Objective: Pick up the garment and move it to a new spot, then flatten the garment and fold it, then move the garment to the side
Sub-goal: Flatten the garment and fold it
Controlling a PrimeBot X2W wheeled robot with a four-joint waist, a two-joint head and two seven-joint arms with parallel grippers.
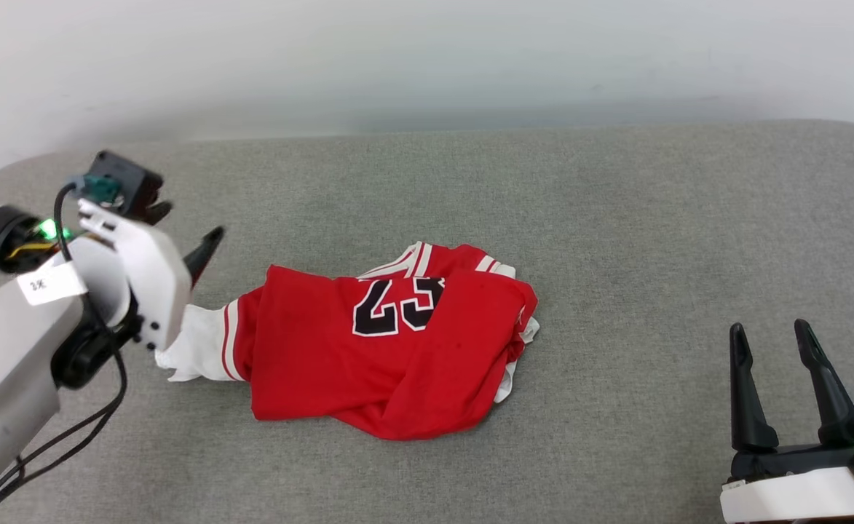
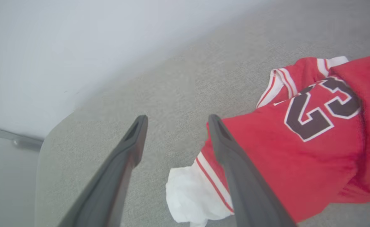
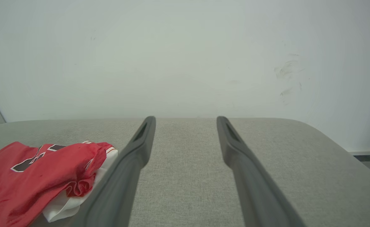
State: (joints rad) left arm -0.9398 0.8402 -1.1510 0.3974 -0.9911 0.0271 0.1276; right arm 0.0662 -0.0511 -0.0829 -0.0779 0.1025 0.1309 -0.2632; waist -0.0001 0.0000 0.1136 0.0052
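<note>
"Head view, from the left edge: what comes first?"

"The left gripper (image 1: 186, 225), on a pale wrist with a green light and dark cables. Its two dark fingers stand apart, jaws spread, pointing up and to the right over the grey padded surface (image 1: 616, 218)."

"Is it on the garment?"

"Just beside it. The wrist housing overlaps the end of the white sleeve (image 1: 194, 349). In the left wrist view the left gripper (image 2: 177, 118) shows grey padding between its fingers. One finger (image 2: 232, 164) crosses in front of the white sleeve (image 2: 188, 195) at its striped trim. Whether it touches the cloth I cannot tell."

"And the garment itself?"

"The garment (image 1: 390, 349) lies crumpled near the middle of the surface, red, with the sleeve sticking out to the left. Black, white-outlined digits (image 1: 397, 306) face up, upright from the head, and a red fold laps over their right part. Striped trim shows at the far edge, and white cloth peeks out under the right side. In the left wrist view the digits (image 2: 322, 108) read 23 on the garment (image 2: 282, 164)."

"Further right?"

"Bare grey padding, then the right gripper (image 1: 770, 327) at the lower right, well apart from the garment, its fingers spread. In its own wrist view the right gripper (image 3: 186, 118) is parted over the padding and faces a pale wall (image 3: 185, 56), with the garment (image 3: 30, 179) at the lower left."
</note>
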